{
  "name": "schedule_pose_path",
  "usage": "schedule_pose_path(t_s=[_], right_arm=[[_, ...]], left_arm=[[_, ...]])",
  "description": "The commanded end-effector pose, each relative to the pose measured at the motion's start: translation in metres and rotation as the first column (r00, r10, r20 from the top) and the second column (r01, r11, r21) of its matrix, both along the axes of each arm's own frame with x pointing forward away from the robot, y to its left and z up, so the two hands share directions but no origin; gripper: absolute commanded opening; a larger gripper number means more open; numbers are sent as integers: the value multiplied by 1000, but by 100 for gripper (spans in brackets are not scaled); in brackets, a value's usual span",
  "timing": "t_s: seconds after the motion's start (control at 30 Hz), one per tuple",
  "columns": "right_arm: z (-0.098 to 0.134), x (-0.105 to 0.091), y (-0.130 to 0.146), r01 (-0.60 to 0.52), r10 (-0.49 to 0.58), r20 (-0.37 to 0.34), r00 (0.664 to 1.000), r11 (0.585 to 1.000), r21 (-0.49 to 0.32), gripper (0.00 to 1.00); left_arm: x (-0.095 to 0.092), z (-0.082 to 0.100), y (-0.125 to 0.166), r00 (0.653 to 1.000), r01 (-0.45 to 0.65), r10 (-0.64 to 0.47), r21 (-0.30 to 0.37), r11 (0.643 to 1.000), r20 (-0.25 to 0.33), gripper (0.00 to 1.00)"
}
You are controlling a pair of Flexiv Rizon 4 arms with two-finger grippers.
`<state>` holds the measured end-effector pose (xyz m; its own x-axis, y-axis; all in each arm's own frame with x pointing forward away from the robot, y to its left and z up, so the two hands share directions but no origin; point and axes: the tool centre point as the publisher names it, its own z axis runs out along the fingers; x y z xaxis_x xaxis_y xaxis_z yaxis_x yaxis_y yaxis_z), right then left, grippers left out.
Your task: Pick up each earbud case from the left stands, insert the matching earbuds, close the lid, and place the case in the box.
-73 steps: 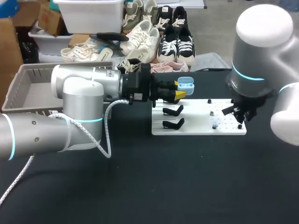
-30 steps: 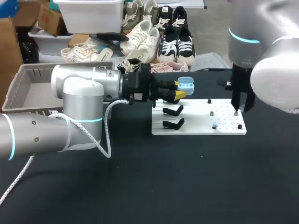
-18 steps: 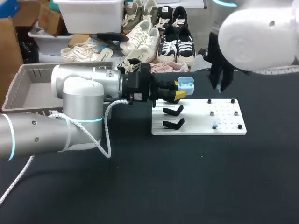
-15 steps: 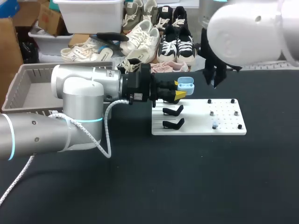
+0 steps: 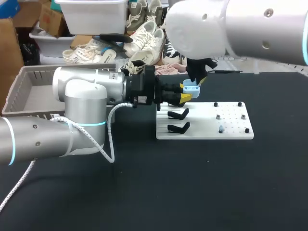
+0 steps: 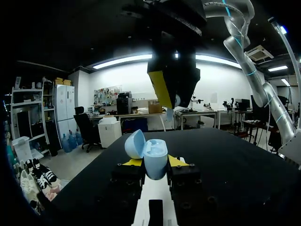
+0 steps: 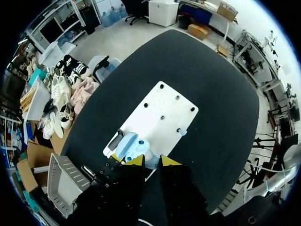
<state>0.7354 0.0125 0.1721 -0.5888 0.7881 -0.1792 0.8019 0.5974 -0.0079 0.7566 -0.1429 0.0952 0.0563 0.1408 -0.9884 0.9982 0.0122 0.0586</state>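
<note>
Across swings the right arm, off the far end of the white board (image 5: 233, 122) and over towards the middle, so the right gripper (image 5: 196, 80) now hangs straight above the earbud case (image 5: 191, 87). Meanwhile the left gripper (image 5: 186, 94) lies level over the board's left end, its yellow tips clamped on the case from both sides. The lid is flipped open (a smooth, pale blue, egg-like shell). Up top, the right gripper's tips pinch a tiny pale earbud (image 6: 170, 113) just above the open case, not touching it. Two black hooked stands (image 5: 178, 114) sit on the matt board, and a second earbud (image 5: 221, 129) stands among the pegs. The bulky white arm hides most of the right gripper from the head view, and the pinched earbud's shape is too small to make out.
</note>
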Motion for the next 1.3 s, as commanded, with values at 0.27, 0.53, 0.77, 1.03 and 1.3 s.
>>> schedule_pose_path(t_s=[0.27, 0.53, 0.77, 1.03, 1.3], right_arm=[[-9, 13, 5, -16, 15, -68, 998, 1000, -14, 0], [-11, 15, 4, -26, 26, -64, 998, 1000, 0, 0], [-15, 15, 1, -26, 27, -64, 998, 1000, 16, 0], [-19, 13, 1, -34, 36, -65, 997, 999, 22, 0], [-20, 15, 0, -33, 35, -68, 997, 999, 25, 0]], left_arm=[[-1, -1, 0, 1000, -3, 3, -2, 1000, 2, 0], [-1, -1, 0, 1000, -3, 3, -2, 1000, 2, 0], [-1, -1, 0, 1000, -3, 3, -2, 1000, 2, 0], [-1, -1, 0, 1000, -3, 3, -2, 1000, 2, 0], [-1, -1, 0, 1000, -3, 3, -2, 1000, 2, 0]])
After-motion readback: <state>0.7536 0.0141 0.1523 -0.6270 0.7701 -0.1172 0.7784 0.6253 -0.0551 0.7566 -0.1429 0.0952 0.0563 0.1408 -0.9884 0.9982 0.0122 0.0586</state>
